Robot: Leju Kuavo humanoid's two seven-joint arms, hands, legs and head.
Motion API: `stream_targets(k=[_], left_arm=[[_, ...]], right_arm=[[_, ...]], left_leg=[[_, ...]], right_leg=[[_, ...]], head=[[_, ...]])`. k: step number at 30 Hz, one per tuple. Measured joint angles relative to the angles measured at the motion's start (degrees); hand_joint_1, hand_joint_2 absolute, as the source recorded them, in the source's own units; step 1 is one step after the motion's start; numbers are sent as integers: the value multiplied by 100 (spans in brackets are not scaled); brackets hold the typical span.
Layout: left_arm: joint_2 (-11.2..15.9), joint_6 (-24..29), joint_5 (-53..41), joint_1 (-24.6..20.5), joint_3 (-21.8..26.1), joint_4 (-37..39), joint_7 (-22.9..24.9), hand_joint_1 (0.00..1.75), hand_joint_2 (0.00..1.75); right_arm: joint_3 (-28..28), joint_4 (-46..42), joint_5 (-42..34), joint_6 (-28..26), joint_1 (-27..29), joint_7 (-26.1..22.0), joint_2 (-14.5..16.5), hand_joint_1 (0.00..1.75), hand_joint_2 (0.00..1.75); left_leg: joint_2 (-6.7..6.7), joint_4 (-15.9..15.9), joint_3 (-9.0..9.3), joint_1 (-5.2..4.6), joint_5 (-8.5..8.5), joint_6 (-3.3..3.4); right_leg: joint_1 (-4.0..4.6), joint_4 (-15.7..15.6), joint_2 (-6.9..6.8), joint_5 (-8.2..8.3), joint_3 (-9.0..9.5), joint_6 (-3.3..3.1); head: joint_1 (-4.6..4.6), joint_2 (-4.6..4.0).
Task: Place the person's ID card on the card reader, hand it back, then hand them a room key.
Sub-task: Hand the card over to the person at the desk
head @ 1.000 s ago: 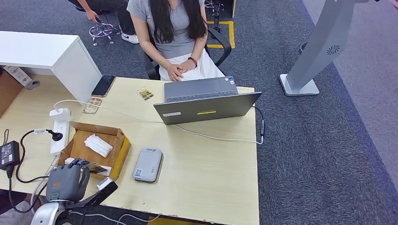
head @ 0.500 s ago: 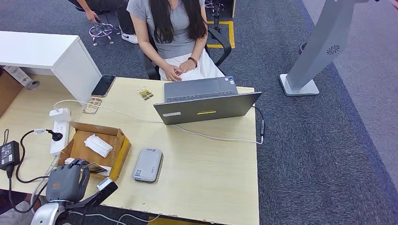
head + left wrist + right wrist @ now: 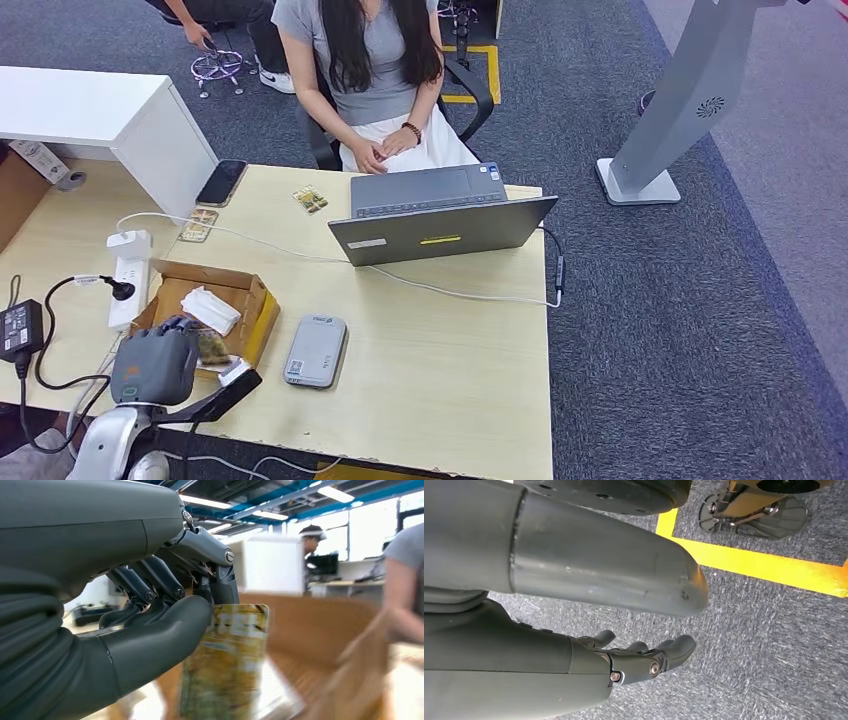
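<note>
The left hand pinches a patterned card between thumb and fingers, over the near edge of the open cardboard box on the tabletop. Just beside the box lies the grey card reader — beyond it a laptop and its cable, then the seated person. The right hand hangs over carpet, fingers loosely spread, holding nothing.

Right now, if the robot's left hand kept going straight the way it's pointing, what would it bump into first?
Probably the far wall of the cardboard box. The left hand holds a card over the box, pointing away from the robot; depth is hard to judge.
</note>
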Motion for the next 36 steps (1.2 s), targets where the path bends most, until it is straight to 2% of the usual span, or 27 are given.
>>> stream_targets(k=[3, 7, 21, 25, 29, 36], left_arm=[[92, -190, 15, -320, -392, -154, 172, 175, 175], [218, -229, 68, -519, -684, -321, 206, 175, 175], [378, -235, 105, -659, -955, -397, 233, 175, 175], [405, -242, 112, -826, -1009, -395, 290, 175, 175], [439, -407, 113, -1481, -1106, -206, 497, 175, 175], [444, -846, -167, -3400, -1315, 1131, 924, 175, 175]], right_arm=[[-31, 1, 5, -2, -18, -28, 3, 0, 0], [-58, 2, 17, 0, -19, -36, 5, 0, 0], [-68, 0, 38, 1, -21, -35, 19, 0, 0], [-74, 1, 90, 12, -21, -31, 20, 0, 0], [-78, 0, 202, 37, -29, -28, 29, 0, 0], [-78, 0, 401, 103, -69, -19, 33, 0, 0]], left_leg=[[-1, 0, 2, 0, 3, 3], [5, 0, 6, 0, 2, 3], [5, 0, 5, 0, 2, 3], [3, 1, 6, 0, 4, 2], [-7, 2, 3, 0, 15, 2], [-9, 1, -4, 0, 40, -5]], right_leg=[[0, 1, 0, 6, 6, -1], [0, 1, 9, 8, 5, -2], [0, 1, 8, 8, 3, -1], [0, 0, 7, 8, 2, -1], [0, 0, -4, 13, 2, 0], [0, 1, -4, 40, -4, -3]], head=[[0, 0], [1, 0], [0, 0], [1, 0], [0, 0], [0, 0]])
